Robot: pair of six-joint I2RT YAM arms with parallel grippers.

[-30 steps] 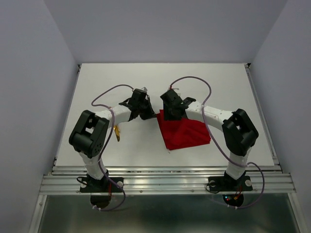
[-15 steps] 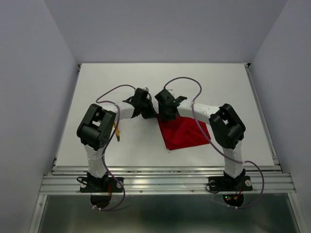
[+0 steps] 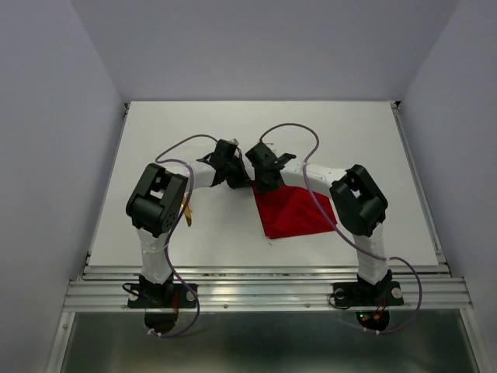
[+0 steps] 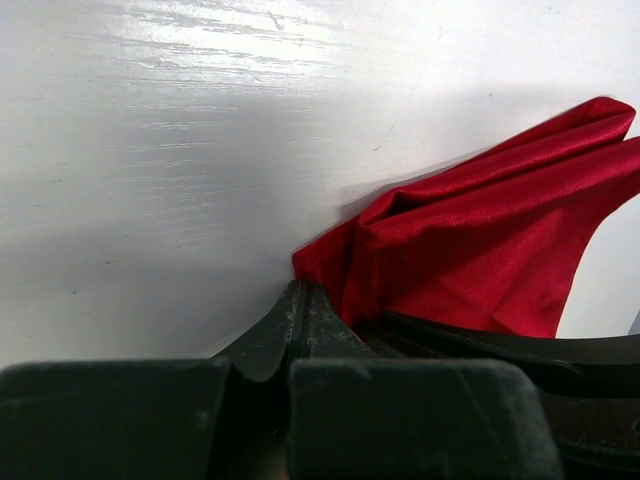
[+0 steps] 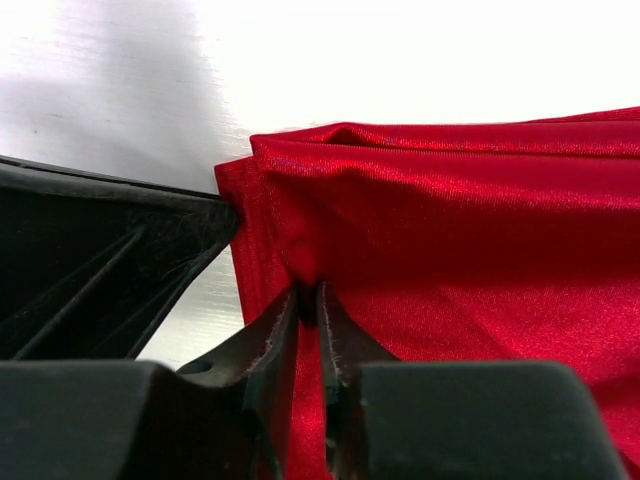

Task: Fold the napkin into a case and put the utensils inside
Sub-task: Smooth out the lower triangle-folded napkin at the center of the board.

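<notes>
Satiny red cloth napkin (image 5: pixel 470 230), glossy sheen

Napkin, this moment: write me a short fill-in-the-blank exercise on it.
1. The napkin is ___ in colour.
2. The left gripper and right gripper are both ___ on it.
3. A gold utensil lies by the ___ arm.
Missing words: red; shut; left.

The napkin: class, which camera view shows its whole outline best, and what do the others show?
The top external view: the napkin shows nearly whole there, with only the far edge hidden. The left wrist view gives just a bunched corner; the right wrist view gives close-up folds pinched by the right gripper.
</notes>
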